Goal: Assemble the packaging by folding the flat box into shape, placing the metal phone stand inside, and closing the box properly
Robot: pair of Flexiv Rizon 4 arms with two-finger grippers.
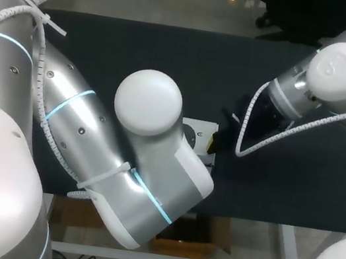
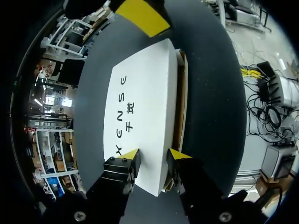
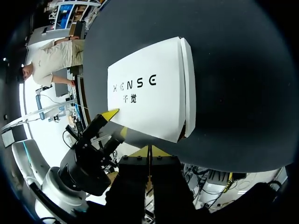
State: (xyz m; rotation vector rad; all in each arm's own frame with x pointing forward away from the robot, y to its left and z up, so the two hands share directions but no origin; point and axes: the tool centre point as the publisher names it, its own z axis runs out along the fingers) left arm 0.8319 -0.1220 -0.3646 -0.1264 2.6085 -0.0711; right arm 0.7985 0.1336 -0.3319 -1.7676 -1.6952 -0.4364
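flanking the white box [image 2: 140, 102] (dark table [image 2: 210, 93]): left hand [image 2: 154, 156], right hand [image 3: 148, 151]

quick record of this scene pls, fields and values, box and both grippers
box: white, lying flat on the table, brown inner edge showing along one side
left gripper: open, tips at one end of the box
right gripper: shut, by the box's other end
phone stand: not visible

1 box [image 2: 140, 107], 2 arms [image 1: 87, 121] [image 1: 344, 72] w/ 2 claws [image 2: 154, 155] [image 3: 148, 153], 1 table [image 1: 140, 50].
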